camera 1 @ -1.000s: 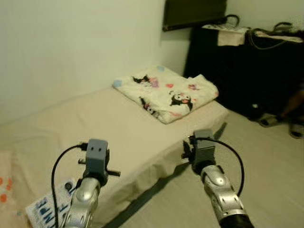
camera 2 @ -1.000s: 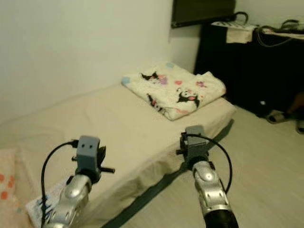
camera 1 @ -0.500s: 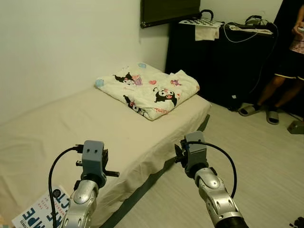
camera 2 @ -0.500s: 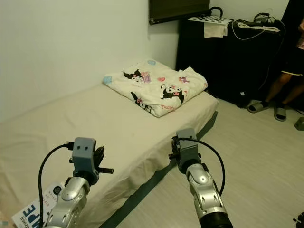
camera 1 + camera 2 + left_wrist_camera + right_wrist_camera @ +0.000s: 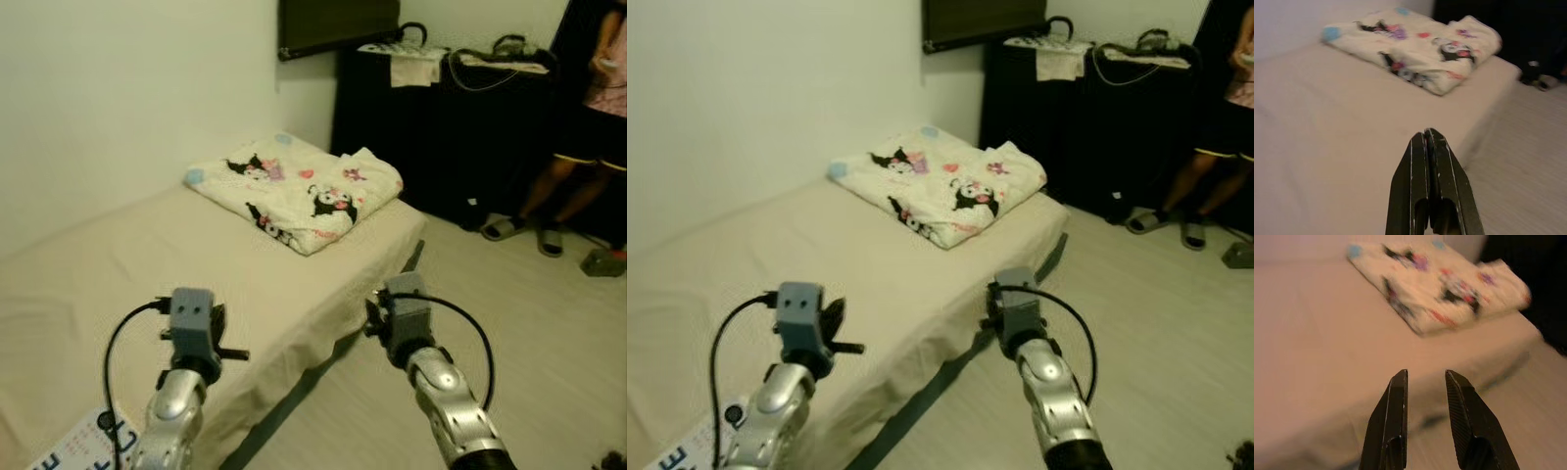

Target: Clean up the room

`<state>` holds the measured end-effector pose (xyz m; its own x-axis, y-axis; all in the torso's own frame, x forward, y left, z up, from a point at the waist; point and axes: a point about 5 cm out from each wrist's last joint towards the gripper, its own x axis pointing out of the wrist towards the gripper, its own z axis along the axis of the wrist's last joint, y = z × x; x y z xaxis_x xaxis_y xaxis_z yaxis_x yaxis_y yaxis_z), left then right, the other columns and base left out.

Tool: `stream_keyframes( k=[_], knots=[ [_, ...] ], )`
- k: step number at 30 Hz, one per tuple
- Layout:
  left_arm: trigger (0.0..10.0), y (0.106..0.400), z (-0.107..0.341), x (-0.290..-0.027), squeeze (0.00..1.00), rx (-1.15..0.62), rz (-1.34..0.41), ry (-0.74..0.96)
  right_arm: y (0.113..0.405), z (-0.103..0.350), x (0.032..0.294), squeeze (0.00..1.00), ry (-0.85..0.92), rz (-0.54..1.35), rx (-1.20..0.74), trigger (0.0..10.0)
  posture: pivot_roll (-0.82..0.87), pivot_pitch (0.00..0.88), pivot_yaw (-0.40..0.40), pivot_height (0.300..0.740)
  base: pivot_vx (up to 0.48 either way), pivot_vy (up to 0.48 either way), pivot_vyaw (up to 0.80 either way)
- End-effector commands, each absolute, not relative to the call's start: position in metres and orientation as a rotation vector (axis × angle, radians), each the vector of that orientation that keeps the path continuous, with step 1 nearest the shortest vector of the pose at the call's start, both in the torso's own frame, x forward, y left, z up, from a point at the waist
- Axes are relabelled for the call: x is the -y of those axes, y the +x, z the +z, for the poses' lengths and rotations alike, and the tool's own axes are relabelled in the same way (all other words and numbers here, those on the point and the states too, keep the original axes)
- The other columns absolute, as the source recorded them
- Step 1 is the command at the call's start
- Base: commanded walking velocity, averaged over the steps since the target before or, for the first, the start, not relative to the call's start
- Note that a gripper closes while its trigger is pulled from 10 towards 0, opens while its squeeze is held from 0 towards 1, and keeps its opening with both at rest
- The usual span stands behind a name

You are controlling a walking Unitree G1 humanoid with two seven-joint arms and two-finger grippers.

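A folded white blanket point(image 5: 296, 188) with cartoon prints lies at the far end of a low beige mattress point(image 5: 147, 264). My left arm is raised over the mattress's near part; in the left wrist view my left gripper point(image 5: 1426, 134) is shut with nothing in it, pointing toward the blanket point(image 5: 1415, 49). My right arm is raised over the mattress's floor-side edge; in the right wrist view my right gripper point(image 5: 1425, 377) is open and empty, aimed at the blanket point(image 5: 1440, 289).
A printed paper point(image 5: 83, 446) lies on the mattress at the near left. A black cabinet point(image 5: 441, 127) with cloth and cables on top stands behind the bed. A person point(image 5: 588, 127) in slippers stands at the far right. Pale floor point(image 5: 549, 333) lies to the right.
The camera has shifted, so the blanket sits slightly further left and the paper lower in view. Both arms keep their raised pose.
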<state>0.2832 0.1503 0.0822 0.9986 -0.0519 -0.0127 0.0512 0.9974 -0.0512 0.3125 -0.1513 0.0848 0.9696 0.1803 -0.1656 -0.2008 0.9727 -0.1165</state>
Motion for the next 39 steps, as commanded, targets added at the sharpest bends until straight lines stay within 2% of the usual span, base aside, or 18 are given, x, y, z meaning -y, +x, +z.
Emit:
stream_keyframes(
  k=[1, 18, 22, 39],
  knots=[
    [10.0, 0.2806, 0.08, -0.159, 0.0, -0.019, -0.028, -0.041, 0.3111, 0.0833, 0.142, 0.0, -0.123, 0.222, -0.155, 10.0, -0.08, 0.009, -0.03, 0.723, 0.285, 0.0, 0.0],
    [10.0, 0.2794, 0.0792, -0.1595, 0.0, -0.016, -0.022, -0.038, 0.3107, 0.0839, 0.1409, 0.0, -0.167, 0.246, -0.151, 10.0, -0.08, 0.012, -0.038, 0.723, 0.017, 0.0, 0.0],
    [10.0, 0.2792, 0.0795, -0.1589, 0.0, -0.014, -0.02, -0.044, 0.3109, 0.0839, 0.1363, 0.0, -0.214, 0.282, -0.148, 10.0, -0.08, 0.015, -0.041, 0.723, 0.0, 0.0, 0.8],
    [10.0, 0.2799, 0.0783, -0.1525, 0.0, -0.054, -0.053, -0.063, 0.3117, 0.0868, 0.1366, 0.0, -0.213, 0.281, -0.133, 10.0, -0.09, 0.02, -0.042, 0.723, 0.0, 0.0, 0.8]
  ],
)
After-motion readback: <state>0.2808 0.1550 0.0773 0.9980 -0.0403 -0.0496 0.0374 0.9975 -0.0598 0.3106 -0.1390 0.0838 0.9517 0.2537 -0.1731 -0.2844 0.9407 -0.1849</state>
